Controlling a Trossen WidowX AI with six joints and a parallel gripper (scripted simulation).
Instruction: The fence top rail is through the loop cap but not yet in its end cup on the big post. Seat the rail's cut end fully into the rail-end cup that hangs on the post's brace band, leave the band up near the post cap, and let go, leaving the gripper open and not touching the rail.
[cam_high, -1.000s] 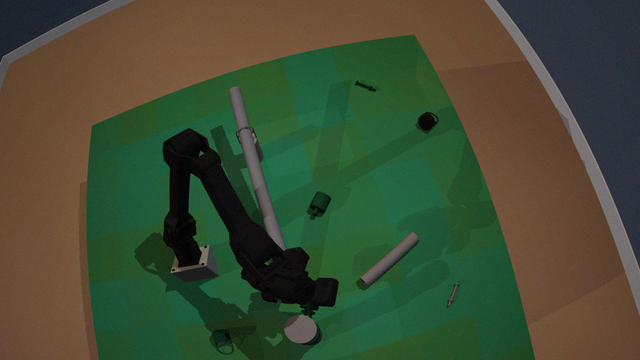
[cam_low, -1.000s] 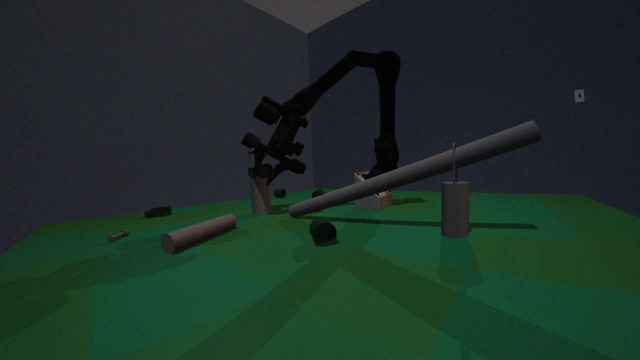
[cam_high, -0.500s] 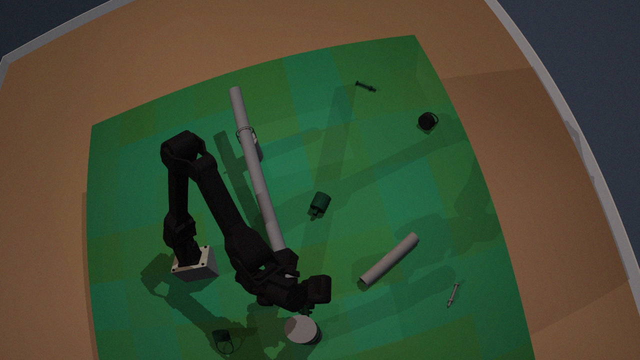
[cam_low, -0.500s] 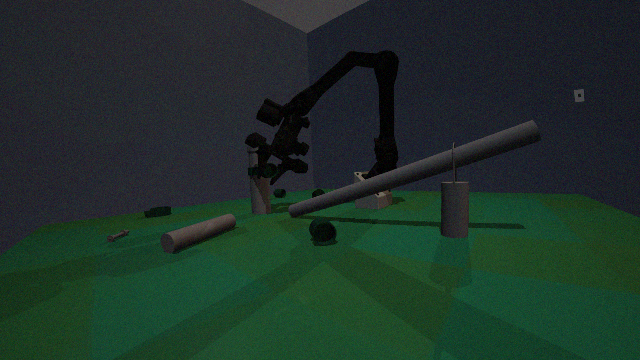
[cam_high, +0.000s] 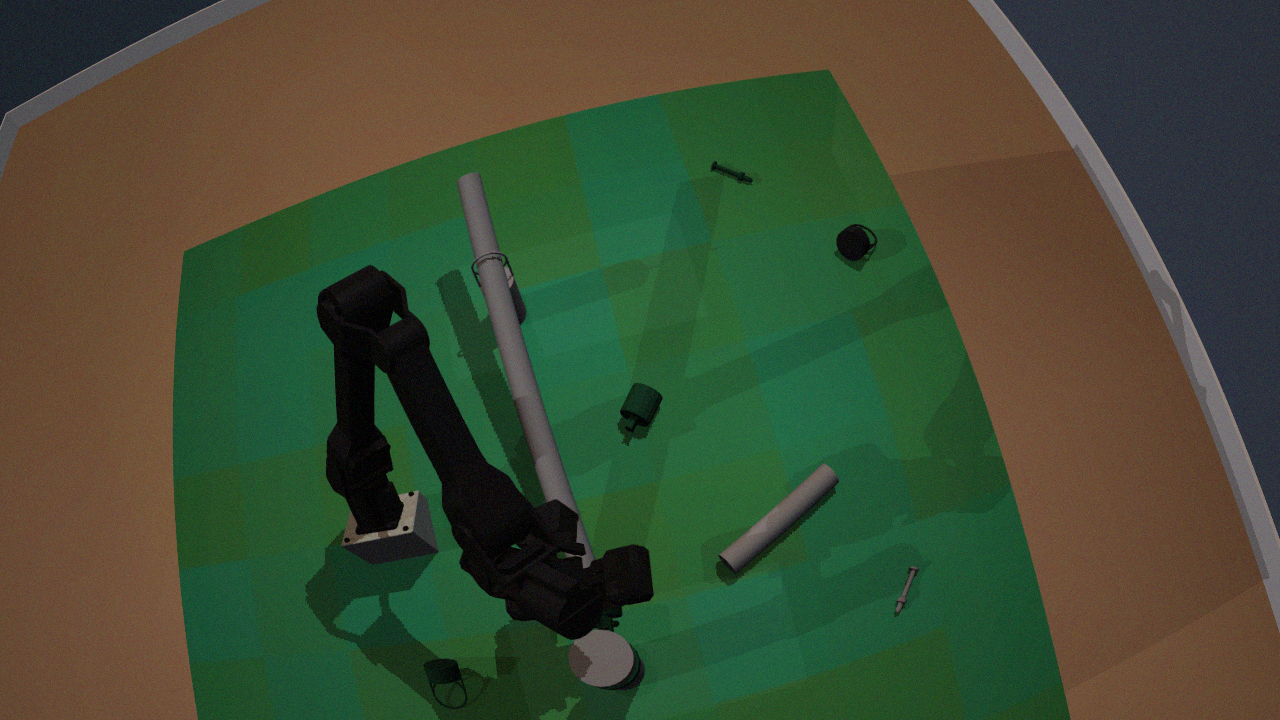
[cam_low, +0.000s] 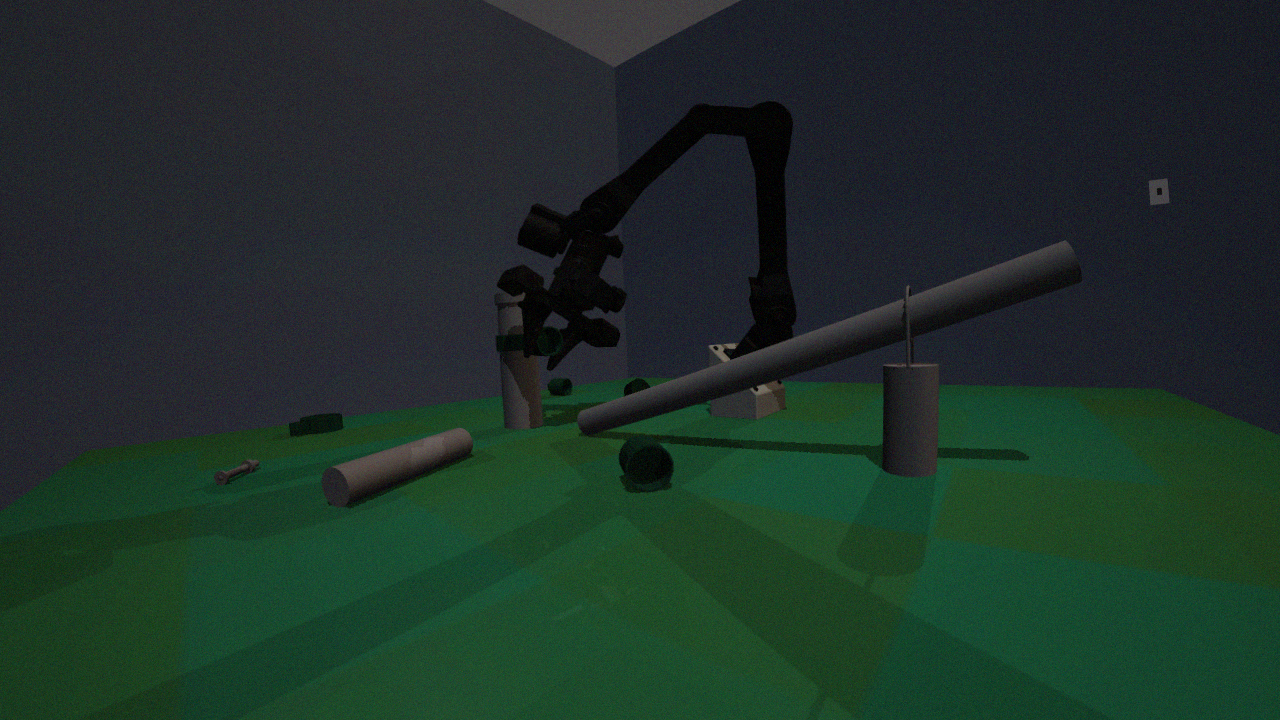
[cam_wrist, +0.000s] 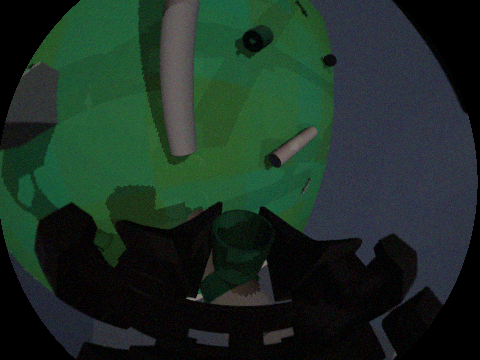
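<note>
The grey top rail (cam_high: 501, 313) (cam_low: 805, 349) (cam_wrist: 178, 75) slants through the wire loop (cam_low: 908, 331) on the short post (cam_low: 910, 420). Its high end is beyond the loop; its low cut end (cam_low: 588, 422) (cam_wrist: 183, 151) is down near the mat, outside the cup. The big post (cam_high: 606, 656) (cam_low: 520, 394) stands upright with the dark green brace band (cam_low: 508, 342) (cam_wrist: 214, 286) high on it. My gripper (cam_low: 539, 359) (cam_wrist: 241, 208) is shut on the green rail-end cup (cam_low: 549, 341) (cam_wrist: 236, 255), one finger each side, away from the rail. The cup's open mouth shows in the wrist view.
A short loose rail (cam_high: 778, 517) (cam_low: 398, 467) (cam_wrist: 295, 146) and a green cup fitting (cam_high: 641, 404) (cam_low: 646, 462) lie on the mat. Loop caps (cam_high: 443, 671) (cam_high: 853, 242) and bolts (cam_high: 732, 171) (cam_high: 906, 591) lie farther out. The arm's pale base (cam_high: 393, 537) (cam_low: 747, 402) stands left of the rail in the top view.
</note>
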